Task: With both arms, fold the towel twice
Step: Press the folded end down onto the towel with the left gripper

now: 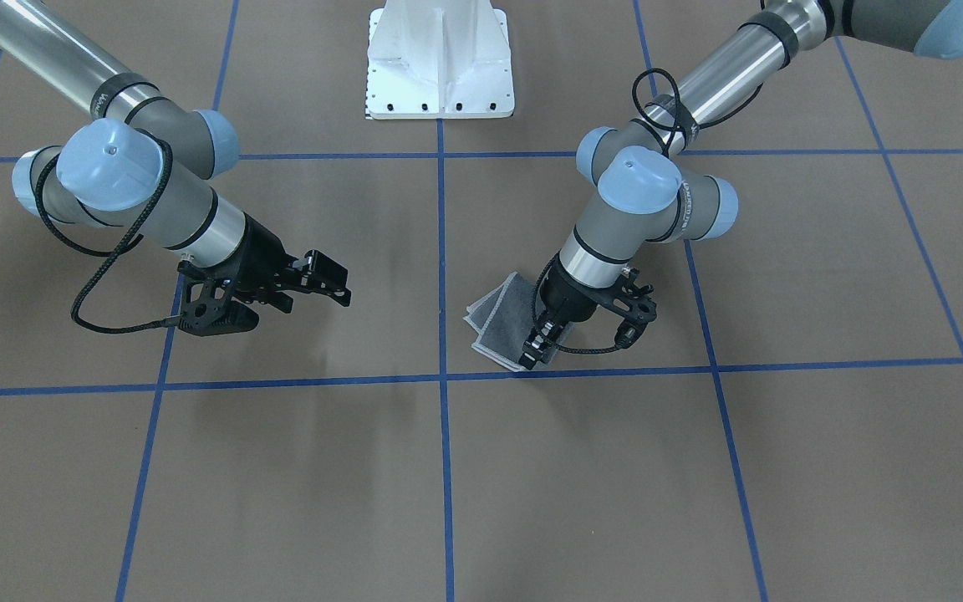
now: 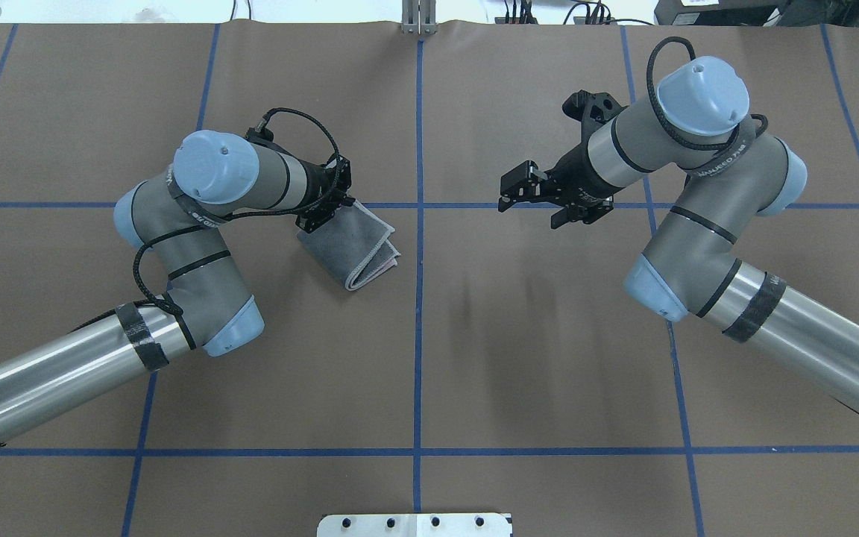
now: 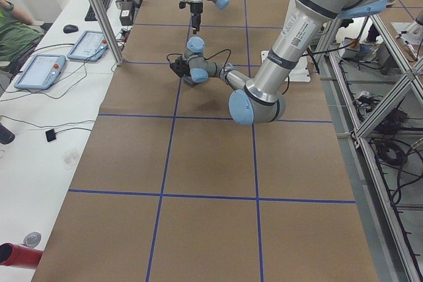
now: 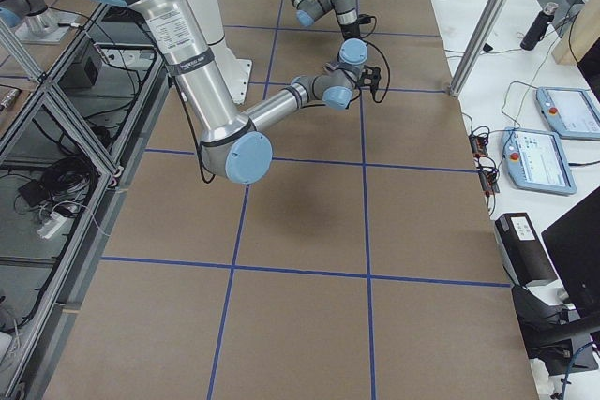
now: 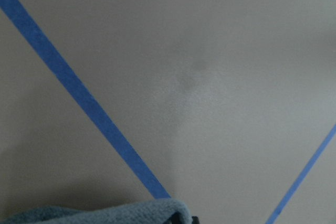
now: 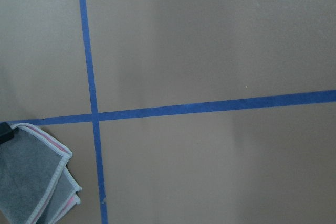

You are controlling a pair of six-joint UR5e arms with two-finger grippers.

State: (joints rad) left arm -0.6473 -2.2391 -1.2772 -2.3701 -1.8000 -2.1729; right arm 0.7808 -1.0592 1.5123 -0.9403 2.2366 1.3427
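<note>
On table [image 2: 549,335], folded towel [image 2: 355,250], left gripper [image 2: 323,215] pinching corner

Dark grey towel [image 2: 347,250], light grey edging, pink sliver at edge; brown table [image 2: 549,358], blue grid lines [image 2: 418,358].

**Cloth, paper, metal, plastic**

The towel [image 2: 359,250] is fuzzy, matt terry cloth with pale stitched edging. The surface [image 2: 549,358] looks like matt brown paper crossed by smooth blue tape [image 2: 418,335]. The left arm [image 2: 42,380] and right arm [image 2: 817,335] show shiny metal tubes, matt grey casings and smooth blue plastic caps.
</note>
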